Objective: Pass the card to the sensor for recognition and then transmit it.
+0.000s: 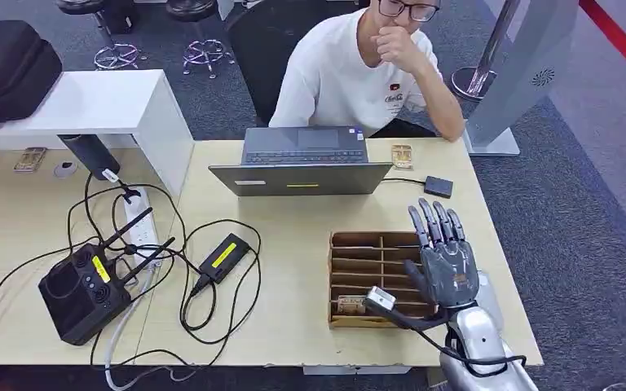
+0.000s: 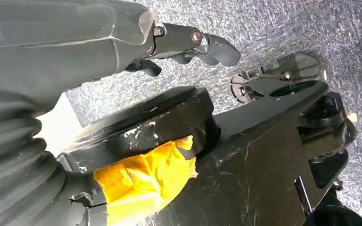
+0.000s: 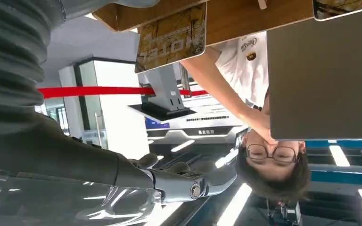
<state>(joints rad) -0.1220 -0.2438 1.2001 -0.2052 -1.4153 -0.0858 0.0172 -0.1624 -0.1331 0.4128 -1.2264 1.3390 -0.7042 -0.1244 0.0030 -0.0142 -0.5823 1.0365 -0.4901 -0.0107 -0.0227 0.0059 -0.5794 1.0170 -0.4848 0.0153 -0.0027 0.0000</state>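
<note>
The right hand [image 1: 443, 259] is raised above the right-hand part of the wooden slotted box [image 1: 372, 278], palm side away from the head camera, fingers straight, slightly apart and pointing toward twelve o'clock; it holds nothing. In the right wrist view the same hand [image 3: 188, 181] shows extended fingers with nothing in them.

A card [image 1: 351, 305] stands in the box's nearest slot, at the box's seven o'clock corner. Its long axis runs from nine to three o'clock, parallel to the dividers. The right wrist view shows that card [image 3: 171, 36] as a tan printed rectangle standing on its long edge against the wooden box wall [image 3: 245, 16].

At one o'clock from the box, near the table's far edge, lies a small dark square sensor [image 1: 438, 186] with a thin cable leading toward the laptop [image 1: 301, 162]. Just beyond it, at ten o'clock, a second card [image 1: 402, 155] lies flat, its long axis running from six to twelve o'clock.

The left hand [image 2: 184, 44] hangs over grey carpet, its dark fingers extended, holding nothing.

A person in a white shirt [image 1: 350, 73] sits behind the laptop. At the table's nine o'clock side are a black router [image 1: 81, 292], a power strip [image 1: 140, 226] and tangled cables.
</note>
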